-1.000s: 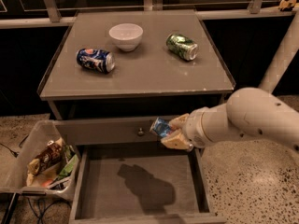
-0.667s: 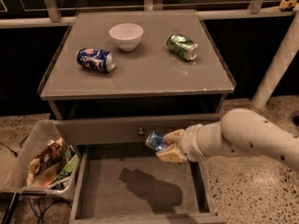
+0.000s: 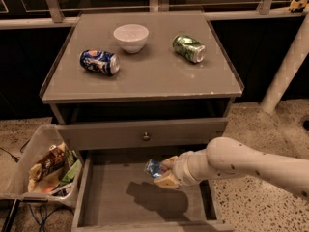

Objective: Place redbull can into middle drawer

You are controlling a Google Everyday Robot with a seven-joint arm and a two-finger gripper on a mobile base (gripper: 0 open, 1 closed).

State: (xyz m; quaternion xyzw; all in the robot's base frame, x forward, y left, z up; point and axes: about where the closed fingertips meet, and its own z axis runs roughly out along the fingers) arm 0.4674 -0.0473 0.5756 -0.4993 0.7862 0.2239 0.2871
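Note:
The middle drawer (image 3: 108, 202) is pulled open below the cabinet top, a wide grey box with a bare floor. My gripper (image 3: 163, 172) reaches in from the right and is shut on the redbull can (image 3: 154, 168), a slim light-blue and silver can. It holds the can over the drawer, a little above the floor near the middle. A shadow lies on the drawer floor below it. The fingers cover much of the can.
On the cabinet top lie a dark-blue can (image 3: 99, 62), a white bowl (image 3: 131, 37) and a green can (image 3: 189, 48). The closed drawer front with a round knob (image 3: 146, 136) sits above the open drawer. A plastic bin of snack packets (image 3: 43, 170) stands at the left.
My gripper has moved left and down with the redbull can, from in front of the knobbed drawer front to over the open drawer.

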